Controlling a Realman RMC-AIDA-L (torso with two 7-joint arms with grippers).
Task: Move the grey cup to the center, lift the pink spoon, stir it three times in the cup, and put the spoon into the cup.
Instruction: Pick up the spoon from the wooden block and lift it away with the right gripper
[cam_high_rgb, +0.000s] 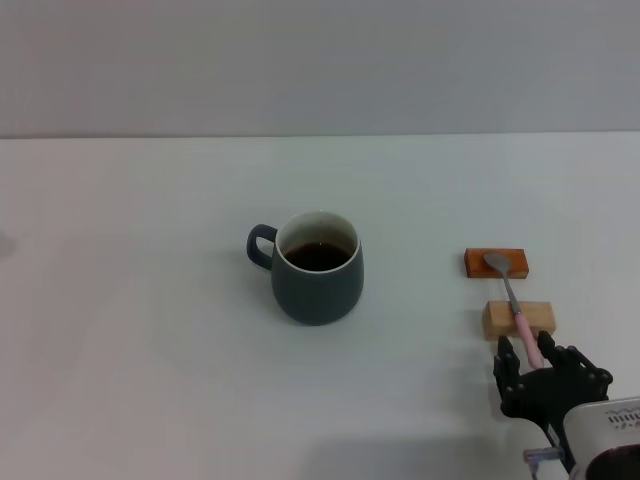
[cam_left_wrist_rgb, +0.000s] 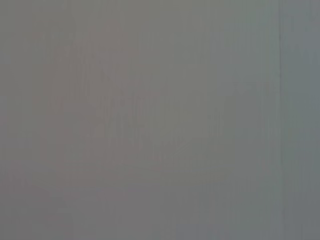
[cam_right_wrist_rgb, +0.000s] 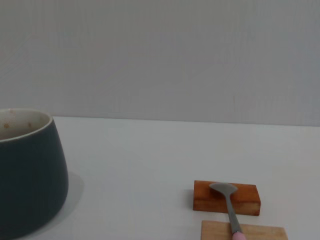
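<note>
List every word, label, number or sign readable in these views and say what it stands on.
Readable text: none.
The right gripper, by the handle end of the pink spoon, has faint marks on its white housing, too small and blurred to read.
The grey cup, the orange-brown block, the pale wooden block and the table are unmarked.
The left wrist view shows only a blank grey surface.
</note>
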